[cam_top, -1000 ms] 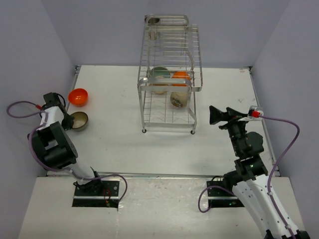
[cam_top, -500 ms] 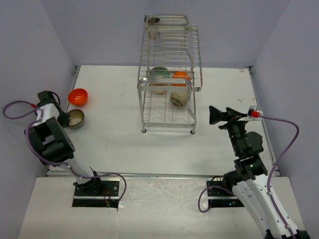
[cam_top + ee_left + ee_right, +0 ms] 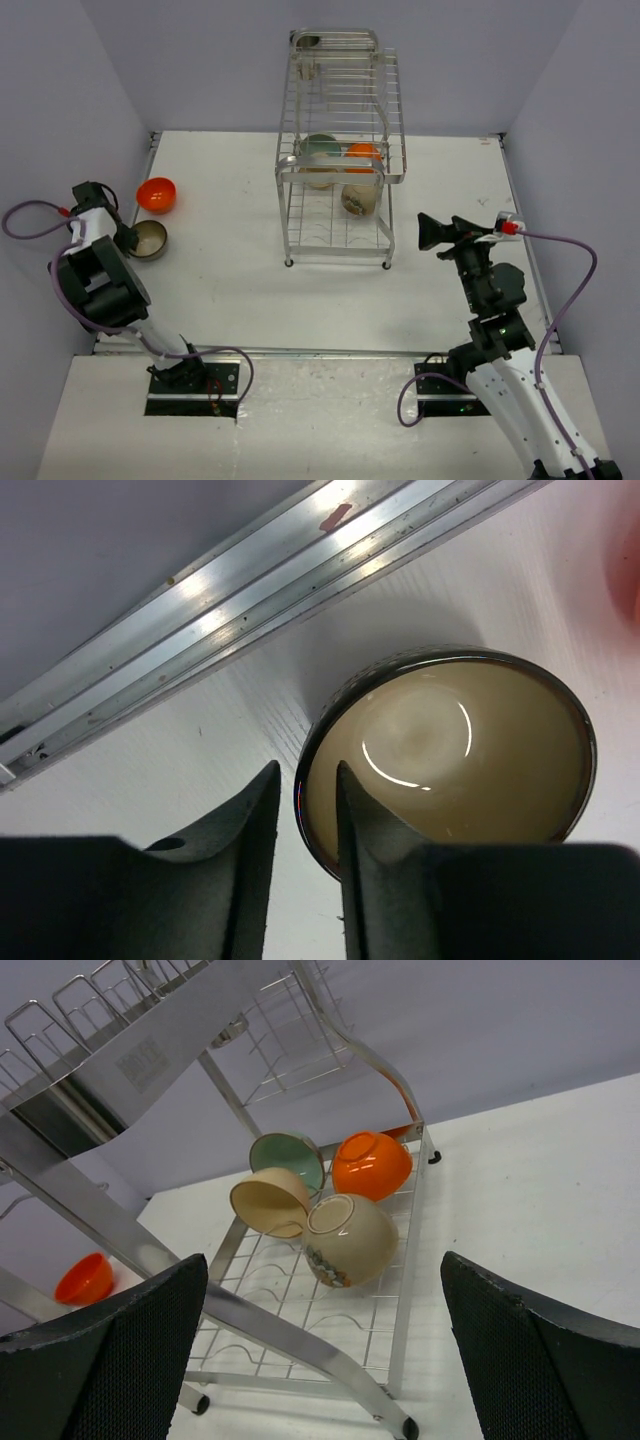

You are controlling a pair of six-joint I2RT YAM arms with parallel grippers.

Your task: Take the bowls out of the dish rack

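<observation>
A brown-olive bowl (image 3: 450, 750) stands upright on the white table by the left edge, seen from above as bowl (image 3: 150, 240). My left gripper (image 3: 305, 770) straddles its near rim with a slim gap between the outer finger and the rim, so it is open. Beside it sits an orange bowl (image 3: 157, 194). The dish rack (image 3: 335, 170) holds a mint bowl (image 3: 290, 1155), an orange bowl (image 3: 372, 1165), a cream bowl (image 3: 268, 1202) and a patterned beige bowl (image 3: 352, 1240) on its lower tier. My right gripper (image 3: 428, 232) hovers wide open to the right of the rack, holding nothing.
An aluminium rail (image 3: 250, 580) runs along the table's left edge, just beyond the brown-olive bowl. Grey walls enclose the table on three sides. The rack's slanted metal leg (image 3: 300, 1335) crosses the right wrist view in front of the bowls.
The left gripper carried the brown-olive bowl a little to the left. Its jaws have since parted from the rim. The right arm has barely moved.
</observation>
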